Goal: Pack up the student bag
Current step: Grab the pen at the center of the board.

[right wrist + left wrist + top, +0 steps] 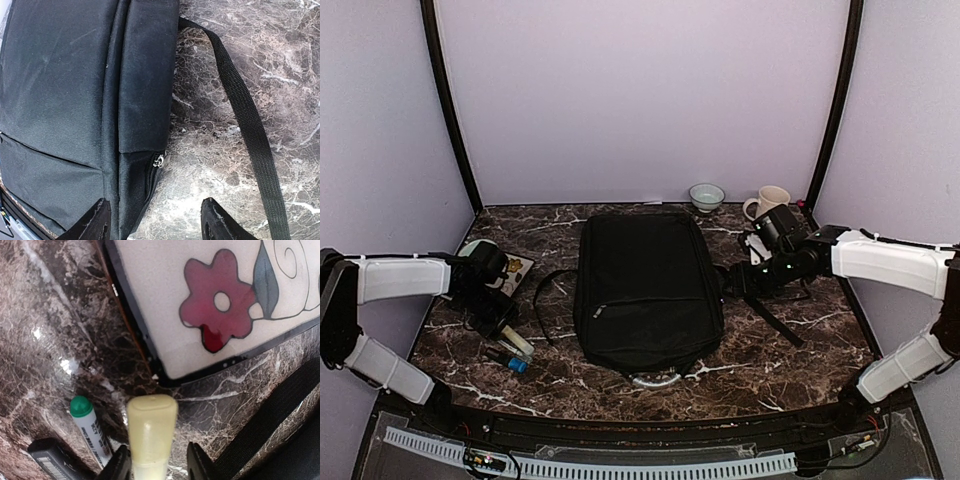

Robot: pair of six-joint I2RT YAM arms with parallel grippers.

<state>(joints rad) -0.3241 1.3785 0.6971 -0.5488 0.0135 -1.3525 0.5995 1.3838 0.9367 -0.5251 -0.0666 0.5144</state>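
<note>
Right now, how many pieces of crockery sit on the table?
2: a pale bowl and a cream mug to its right, both at the table's far edge.

Gap on tabletop [825, 335] right of student bag [648, 290], strap [775, 320] across.

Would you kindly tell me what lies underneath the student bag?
The student bag lies flat on the marble table. Its left strap and right strap trail out from its sides onto the marble. Whatever else lies beneath is covered by the bag itself.
</note>
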